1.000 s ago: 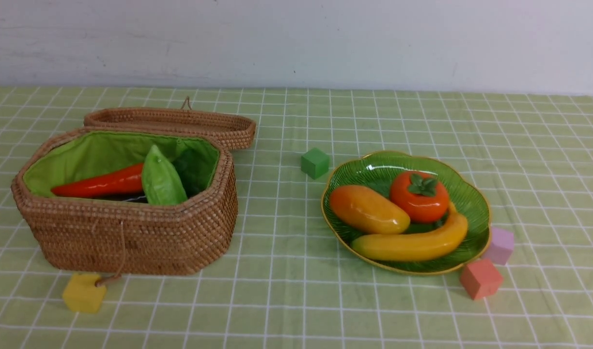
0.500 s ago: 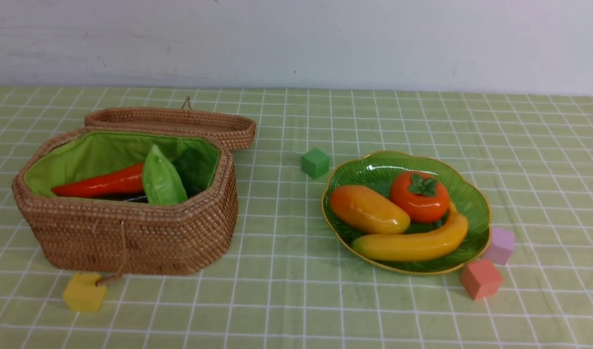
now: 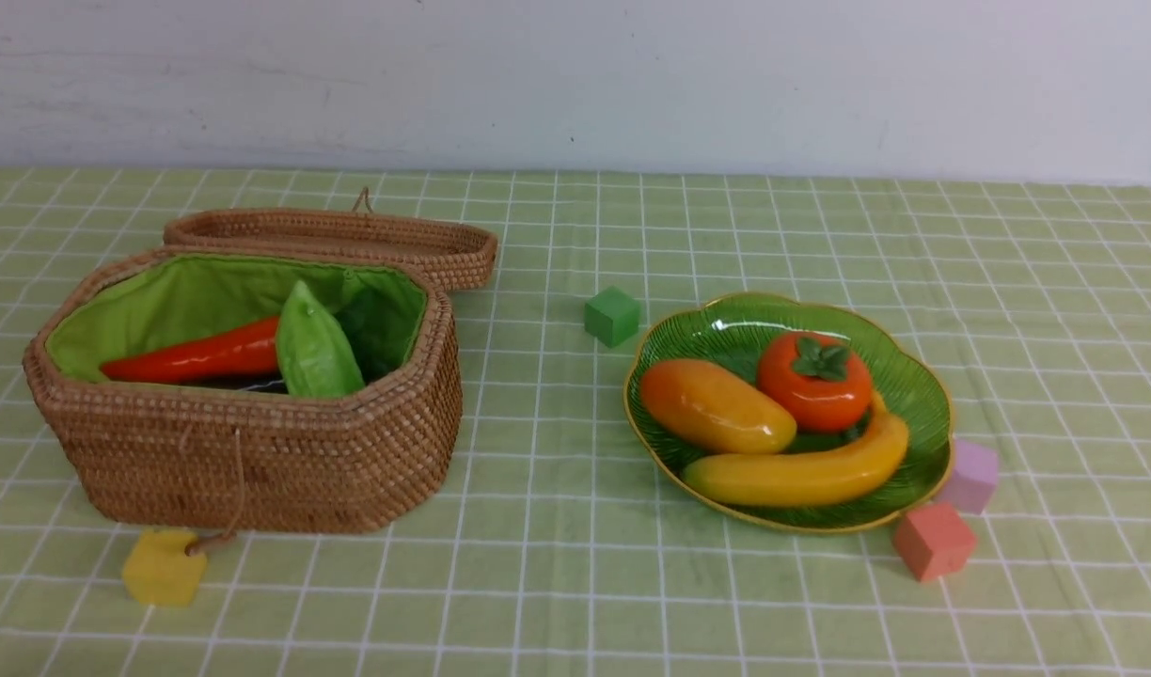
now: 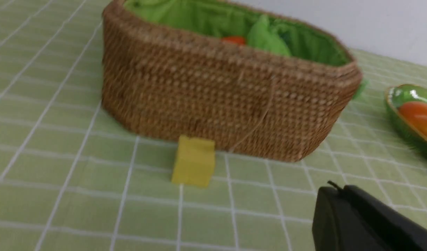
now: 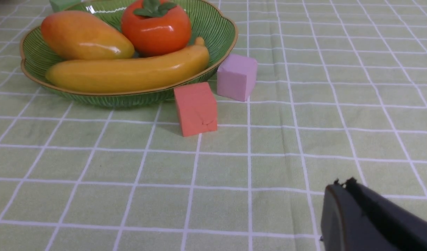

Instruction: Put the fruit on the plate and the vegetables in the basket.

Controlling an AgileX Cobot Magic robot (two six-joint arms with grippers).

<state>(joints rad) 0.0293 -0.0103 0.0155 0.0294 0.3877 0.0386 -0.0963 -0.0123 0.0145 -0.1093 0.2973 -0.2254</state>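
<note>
A green checked tablecloth [image 3: 557,527] covers the table. Toward its left edge sits the basket [image 3: 256,451], open, its woven lid [image 3: 336,240] lying behind it. Inside, against the green lining, lie a long red pepper [image 3: 195,357], a pale green gourd [image 3: 314,353] and a dark green sprig [image 3: 373,324]; anything else inside is hidden. A yellow cube [image 3: 162,567] sits just in front of the basket, by its string loop. Toward the right edge stands the plate [image 3: 923,395], holding the mango [image 3: 717,406], the persimmon [image 3: 815,381] and the banana [image 3: 801,470], all touching. A green cube [image 3: 612,316] lies near the plate's far left rim; a pink cube [image 3: 972,477] and a red cube [image 3: 933,541] sit against its near right rim. The left gripper [image 4: 339,209] and right gripper [image 5: 342,205] show only in their wrist views, each closed and empty, low over bare cloth
</note>
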